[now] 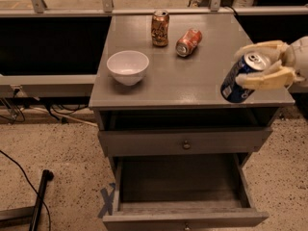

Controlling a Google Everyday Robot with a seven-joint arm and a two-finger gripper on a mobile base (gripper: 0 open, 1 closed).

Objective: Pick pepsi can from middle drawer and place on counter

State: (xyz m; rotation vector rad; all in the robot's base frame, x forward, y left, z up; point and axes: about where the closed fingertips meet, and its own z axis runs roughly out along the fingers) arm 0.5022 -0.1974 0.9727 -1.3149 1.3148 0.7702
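Observation:
My gripper comes in from the right and is shut on the pepsi can, a dark blue can with a silver top. The can is tilted and held at the front right edge of the counter, at about counter-top height or above. I cannot tell whether it touches the surface. The middle drawer is pulled out below and its inside shows empty.
A white bowl stands on the counter's left. A gold-brown can stands upright at the back, and an orange-red can lies on its side beside it. The drawer under the top is closed. Cables lie on the floor at left.

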